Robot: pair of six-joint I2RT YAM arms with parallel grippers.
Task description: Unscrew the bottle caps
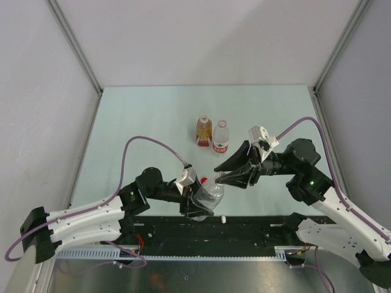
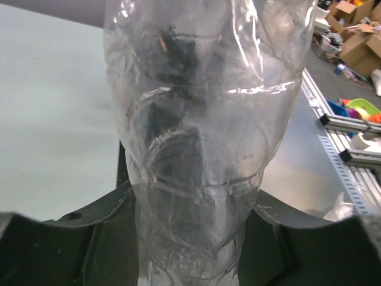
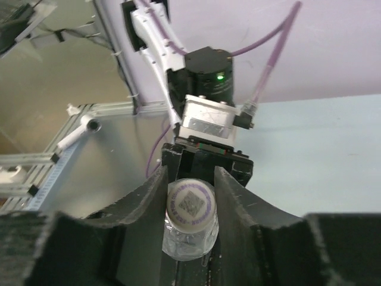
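A plain clear bottle (image 1: pixel 209 194) is held off the table between the two arms. My left gripper (image 1: pixel 197 202) is shut on its body (image 2: pixel 199 149), the fingers (image 2: pixel 101 226) pressing on both sides. Its white cap (image 3: pixel 190 204), printed with a purple ring and a square code, sits between my right gripper's fingers (image 3: pixel 149 202); my right gripper (image 3: pixel 190 192) (image 1: pixel 221 177) is opening. Further back stand an amber bottle (image 1: pixel 204 131) and a bottle with a red-and-white label (image 1: pixel 220 140), which carries a white cap (image 1: pixel 222 124). A small red cap (image 1: pixel 203 180) lies on the table beside the held bottle.
A small white round piece (image 1: pixel 223 218) lies on the black rail (image 1: pixel 256 227) at the near edge. Grey walls enclose the pale green table (image 1: pixel 140 116) on three sides. Purple cables (image 1: pixel 153 141) arch over each arm.
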